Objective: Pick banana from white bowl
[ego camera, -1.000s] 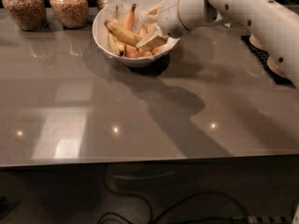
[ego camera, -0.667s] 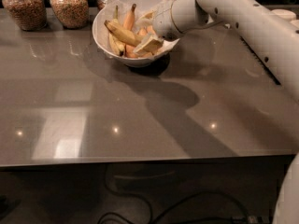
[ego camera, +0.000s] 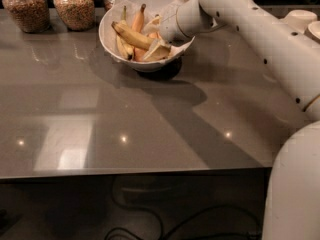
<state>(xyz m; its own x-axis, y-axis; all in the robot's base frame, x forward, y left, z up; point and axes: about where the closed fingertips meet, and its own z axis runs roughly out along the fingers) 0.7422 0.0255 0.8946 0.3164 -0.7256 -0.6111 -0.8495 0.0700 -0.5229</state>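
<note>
The white bowl point(ego camera: 107, 37) stands at the back middle of the grey table point(ego camera: 100, 114). Several bananas lie in it; one yellow banana point(ego camera: 131, 35) lies across the top, pointing left. My gripper point(ego camera: 154, 36) reaches into the bowl from the right and sits low among the bananas at their right ends. It is open, with one pale finger above and one finger point(ego camera: 158, 50) below the fruit between them. I cannot tell whether they touch a banana.
Two jars of grain, one point(ego camera: 27, 9) and another point(ego camera: 74, 6), stand at the back left, with two more behind the bowl. Small cream bowls point(ego camera: 300, 18) stand at the back right. My arm point(ego camera: 280, 49) crosses the table's right side. The table's front edge point(ego camera: 125, 173) runs near the bottom.
The gripper has moved a little left, deeper into the bowl over the bananas. The arm's near segment has swung in at the lower right. The bowl has stayed put.
</note>
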